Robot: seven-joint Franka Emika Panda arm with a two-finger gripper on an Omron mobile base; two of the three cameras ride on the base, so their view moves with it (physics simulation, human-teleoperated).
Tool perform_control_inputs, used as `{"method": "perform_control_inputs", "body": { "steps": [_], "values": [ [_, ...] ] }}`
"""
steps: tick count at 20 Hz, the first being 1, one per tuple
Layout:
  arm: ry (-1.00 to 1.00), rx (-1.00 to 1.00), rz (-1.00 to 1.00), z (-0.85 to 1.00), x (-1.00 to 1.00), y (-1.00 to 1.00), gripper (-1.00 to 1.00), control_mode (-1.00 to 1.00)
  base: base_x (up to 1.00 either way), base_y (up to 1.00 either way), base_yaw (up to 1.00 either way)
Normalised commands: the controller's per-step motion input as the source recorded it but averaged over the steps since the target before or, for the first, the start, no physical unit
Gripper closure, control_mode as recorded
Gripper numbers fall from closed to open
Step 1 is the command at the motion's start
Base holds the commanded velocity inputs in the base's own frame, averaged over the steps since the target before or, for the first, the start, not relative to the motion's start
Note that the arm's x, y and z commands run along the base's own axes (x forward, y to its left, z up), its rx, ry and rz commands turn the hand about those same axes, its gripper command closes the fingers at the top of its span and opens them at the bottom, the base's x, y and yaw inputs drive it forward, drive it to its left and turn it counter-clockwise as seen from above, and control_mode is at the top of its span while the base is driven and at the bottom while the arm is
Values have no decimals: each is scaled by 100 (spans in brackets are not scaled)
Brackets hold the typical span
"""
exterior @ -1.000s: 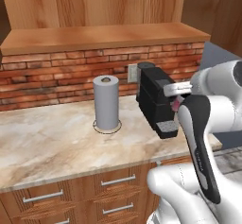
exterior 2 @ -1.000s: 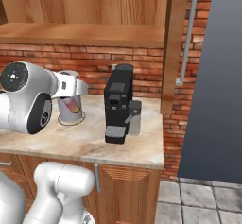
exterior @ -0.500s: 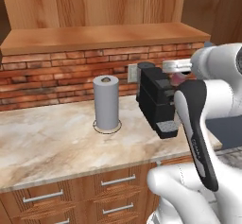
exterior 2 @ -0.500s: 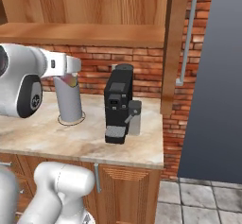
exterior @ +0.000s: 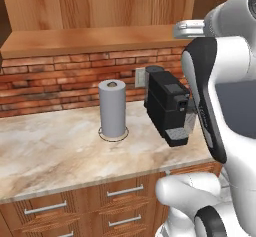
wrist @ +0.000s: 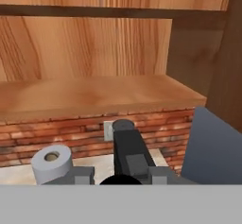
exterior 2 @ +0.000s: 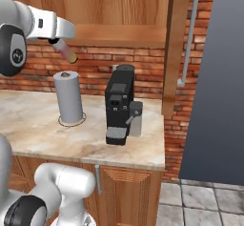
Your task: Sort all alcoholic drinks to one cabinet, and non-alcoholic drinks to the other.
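A small slim pink bottle, one of the non-alcoholic drinks, hangs tilted in my gripper, which is shut on it. It is in the air in front of and above the coffee machine, just below the front edge of the open light-wood wall cabinet's long shelf floor. In the hand view the bottle's black cap sits between my grey fingertips, and I face the bare shelf floor. The alcoholic drinks are out of view.
On the marble counter stand a grey paper towel roll and a black coffee machine, both below my hand. The cabinet's open door with its silver bar handle juts out at the right. A brick wall backs the counter.
My arm has lifted the pink bottle from in front of the coffee machine up to just under the cabinet shelf's edge. The counter objects have not moved.
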Motion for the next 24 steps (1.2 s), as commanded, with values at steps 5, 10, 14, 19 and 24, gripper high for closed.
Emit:
{"method": "perform_control_inputs", "body": {
  "steps": [5,10,14,19,24],
  "values": [
    [-2,1,-4,0,23,-4,100,-100,0,0,0],
    [0,1,0,-1,60,-2,100,-100,0,0,0],
    [0,4,0,0,54,-9,100,-100,0,0,0],
    [0,1,0,0,62,-7,100,-100,0,0,0],
    [0,1,0,2,59,-4,100,-100,0,0,0]
  ]
}}
